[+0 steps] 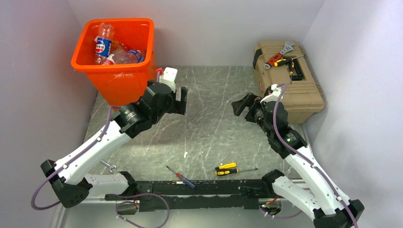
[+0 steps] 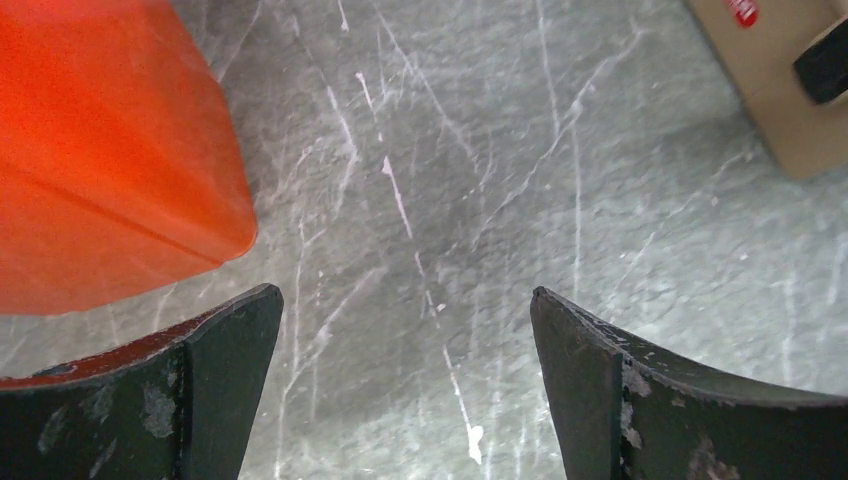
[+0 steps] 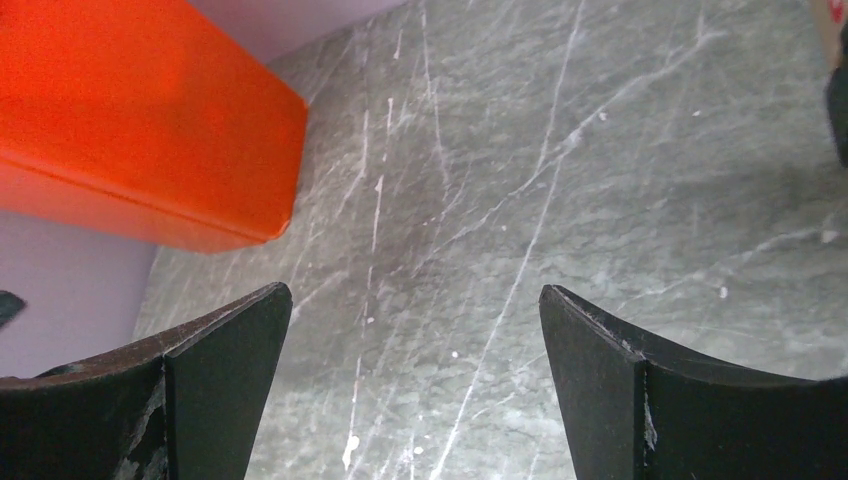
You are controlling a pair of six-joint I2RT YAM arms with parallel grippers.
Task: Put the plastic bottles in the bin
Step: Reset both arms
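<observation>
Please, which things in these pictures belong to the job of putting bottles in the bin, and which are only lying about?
Belong to the job:
- plastic bottles, those in view lying inside the bin
- orange bin

Only lying about:
- tan toolbox
- wrench and orange-handled tool on its lid
- yellow-handled screwdrivers
- red-and-blue screwdriver

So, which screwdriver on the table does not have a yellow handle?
The screwdriver lying alone on the left, with a red and blue handle; the two yellow ones lie together to its right.
</observation>
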